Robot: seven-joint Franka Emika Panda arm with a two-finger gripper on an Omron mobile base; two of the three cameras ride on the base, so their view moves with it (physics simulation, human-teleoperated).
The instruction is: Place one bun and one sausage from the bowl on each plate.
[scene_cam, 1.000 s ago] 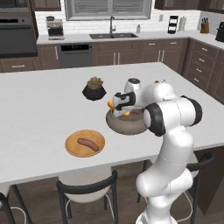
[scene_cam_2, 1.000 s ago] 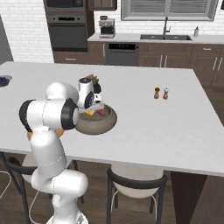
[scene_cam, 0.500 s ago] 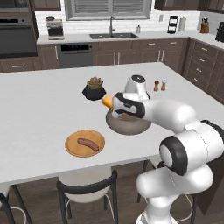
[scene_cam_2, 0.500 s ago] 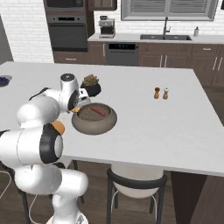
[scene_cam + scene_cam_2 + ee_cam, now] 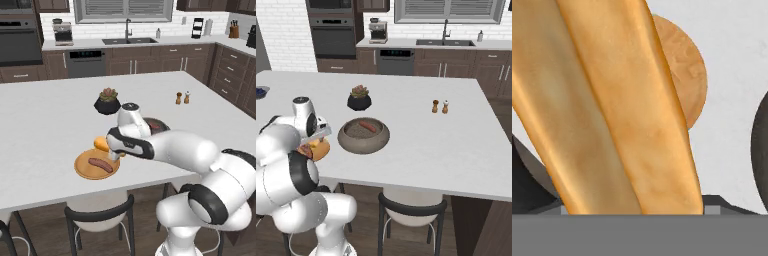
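My gripper [image 5: 111,148] is shut on an orange-brown bun [image 5: 101,144] and holds it just over the far edge of the flat wooden plate [image 5: 84,168]. One sausage [image 5: 100,164] lies on that plate. In the hand view the bun [image 5: 612,110] is huge and close, with the wooden plate [image 5: 688,75] behind it. From the right, the bun [image 5: 319,149] hangs left of the grey-brown bowl [image 5: 347,142], which holds one sausage [image 5: 367,126]. From the left, the bowl [image 5: 156,124] is partly hidden behind my arm. The pale grey-rimmed plate is out of view.
A dark pot with a plant [image 5: 107,102] stands behind the bowl. Two small shakers [image 5: 182,97] sit farther right on the counter. A small bowl of blue berries [image 5: 260,92] is at the far left edge. Stools stand under the counter's front edge.
The arm has swung left from the bowl, carrying the bun, and now holds it above the wooden plate. The sausages have not moved.
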